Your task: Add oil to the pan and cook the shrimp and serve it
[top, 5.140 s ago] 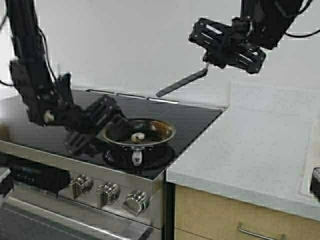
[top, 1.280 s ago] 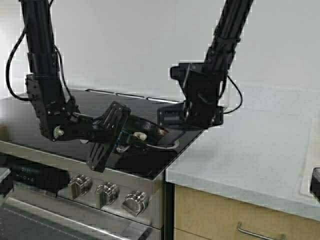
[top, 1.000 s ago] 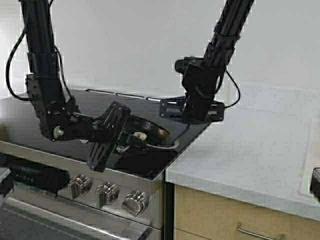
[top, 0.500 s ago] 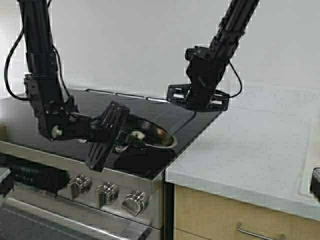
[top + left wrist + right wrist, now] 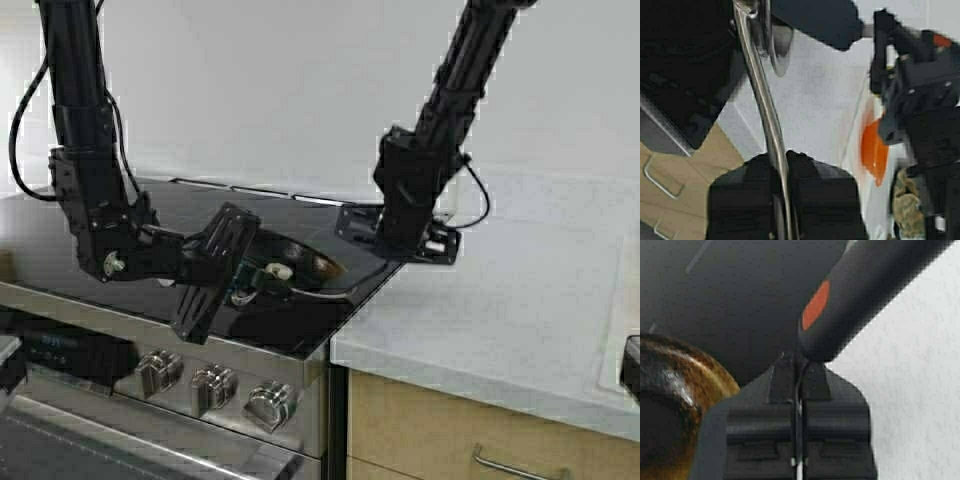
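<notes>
The left gripper [image 5: 240, 285] is clamped on the handle of the pan [image 5: 300, 268], which sits tilted over the stove [image 5: 150, 215]. The shrimp [image 5: 279, 271] lies inside, probably light, soft and slippery. Beyond, the right gripper [image 5: 385, 240] is clenched on a spatula [image 5: 865, 285], the better tool for lifting it.

- The pan [image 5: 300, 268], small, round, steel-sided and dark inside, is seen tilted at centre left of the high view, lifted off the black cooktop.
- 1 pale curled shrimp [image 5: 281, 271] is seen inside it.
</notes>
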Controlling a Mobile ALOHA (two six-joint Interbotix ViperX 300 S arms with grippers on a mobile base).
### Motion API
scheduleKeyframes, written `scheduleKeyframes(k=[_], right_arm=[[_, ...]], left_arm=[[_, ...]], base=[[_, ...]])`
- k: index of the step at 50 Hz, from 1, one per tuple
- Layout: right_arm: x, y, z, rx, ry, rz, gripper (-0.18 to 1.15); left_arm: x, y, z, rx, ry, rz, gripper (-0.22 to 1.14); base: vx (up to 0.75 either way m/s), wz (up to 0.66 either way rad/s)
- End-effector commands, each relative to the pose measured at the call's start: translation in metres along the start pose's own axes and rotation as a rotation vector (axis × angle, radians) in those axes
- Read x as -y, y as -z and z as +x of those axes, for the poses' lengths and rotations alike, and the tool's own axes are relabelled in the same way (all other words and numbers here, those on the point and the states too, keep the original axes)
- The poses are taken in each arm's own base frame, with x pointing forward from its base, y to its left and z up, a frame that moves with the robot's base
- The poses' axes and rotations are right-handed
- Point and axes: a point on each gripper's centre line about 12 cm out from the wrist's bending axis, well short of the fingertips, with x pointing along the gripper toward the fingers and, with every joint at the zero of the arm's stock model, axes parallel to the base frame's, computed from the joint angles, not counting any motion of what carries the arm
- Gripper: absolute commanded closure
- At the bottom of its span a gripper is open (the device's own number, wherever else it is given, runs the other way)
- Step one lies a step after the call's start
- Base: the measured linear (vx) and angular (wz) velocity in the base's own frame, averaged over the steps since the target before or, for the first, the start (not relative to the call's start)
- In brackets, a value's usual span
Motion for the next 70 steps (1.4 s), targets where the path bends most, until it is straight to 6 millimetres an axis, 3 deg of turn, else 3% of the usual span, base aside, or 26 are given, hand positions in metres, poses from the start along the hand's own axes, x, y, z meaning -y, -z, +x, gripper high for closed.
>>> scheduleKeyframes(k=[1, 10, 21, 39, 51, 70], right_arm=[[0.002, 0.008, 0.001, -0.041, 0.001, 0.051, 0.89], [-0.011, 0.006, 0.005, -0.052, -0.043, 0.129, 0.89], [-0.03, 0.005, 0.006, -0.066, -0.092, 0.134, 0.89], [-0.06, 0.018, 0.008, -0.075, -0.152, 0.137, 0.89], [-0.081, 0.013, 0.007, -0.053, -0.193, 0.152, 0.89], [-0.084, -0.003, 0.004, -0.034, -0.199, 0.151, 0.89]], left_arm=[[0.031, -0.007, 0.004, -0.002, 0.089, 0.051, 0.89], [0.03, -0.005, 0.006, -0.034, 0.075, 0.039, 0.89], [0.031, -0.004, 0.009, -0.055, 0.075, 0.051, 0.89], [0.03, 0.0, 0.01, -0.103, 0.063, 0.04, 0.89], [0.032, 0.002, 0.013, -0.133, 0.061, 0.043, 0.89], [0.03, 0.003, 0.013, -0.14, 0.05, 0.04, 0.89]], base=[[0.0, 0.0], [0.0, 0.0], [0.0, 0.0], [0.0, 0.0], [0.0, 0.0], [0.0, 0.0]])
